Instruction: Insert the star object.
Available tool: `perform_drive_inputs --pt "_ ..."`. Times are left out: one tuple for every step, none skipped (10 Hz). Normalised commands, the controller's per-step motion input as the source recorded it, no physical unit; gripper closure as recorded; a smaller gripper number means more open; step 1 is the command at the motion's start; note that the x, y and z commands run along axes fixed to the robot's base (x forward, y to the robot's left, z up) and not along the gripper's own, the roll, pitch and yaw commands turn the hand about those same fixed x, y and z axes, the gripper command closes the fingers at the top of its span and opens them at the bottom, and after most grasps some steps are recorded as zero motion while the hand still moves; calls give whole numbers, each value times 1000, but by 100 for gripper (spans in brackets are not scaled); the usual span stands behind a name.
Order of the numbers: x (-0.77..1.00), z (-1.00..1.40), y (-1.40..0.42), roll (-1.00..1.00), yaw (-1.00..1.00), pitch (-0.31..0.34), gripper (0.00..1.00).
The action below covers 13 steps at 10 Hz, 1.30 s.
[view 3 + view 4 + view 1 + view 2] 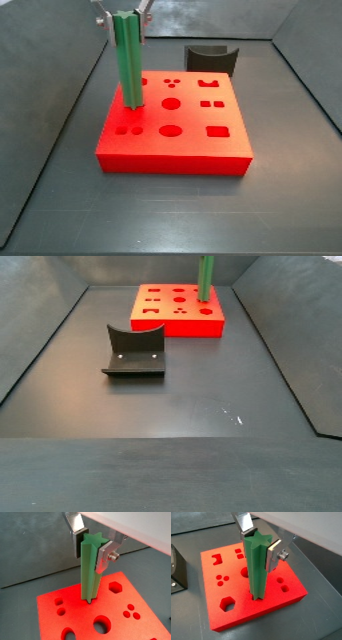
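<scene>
My gripper is shut on the top of the star object, a long green ridged bar held upright. The silver fingers clamp its upper end from two sides. The bar's lower end meets the top of the red block at a hole near one edge; how deep it sits I cannot tell. Both side views show the bar standing on the block near one edge, and the bar upright on the block at the far end of the floor.
The dark fixture stands on the floor apart from the block; it also shows behind the block and at a wrist view's edge. The block's top has several other shaped holes. Grey walls ring the floor.
</scene>
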Motion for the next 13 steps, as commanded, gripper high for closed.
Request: perform_drive_inputs --pt "26 -146 0 76 97 -27 100" --pt "0 -231 0 121 86 -33 100" --pt "137 -226 -3 106 71 -13 100" --pt "283 -174 0 93 106 0 100" --pt "254 -186 0 103 111 0 100" --pt "137 -120 -20 81 0 0 100" --pt "37 -140 -40 90 0 0 100" --pt "6 -123 -60 126 0 0 100" --pt "0 -197 -91 199 -74 0 100" --pt "0 -280 -106 176 -180 0 100" --pt "0 -234 -71 110 -326 0 100" --pt "0 -151 -69 50 -323 0 100" --pt "0 -126 0 30 -260 0 100"
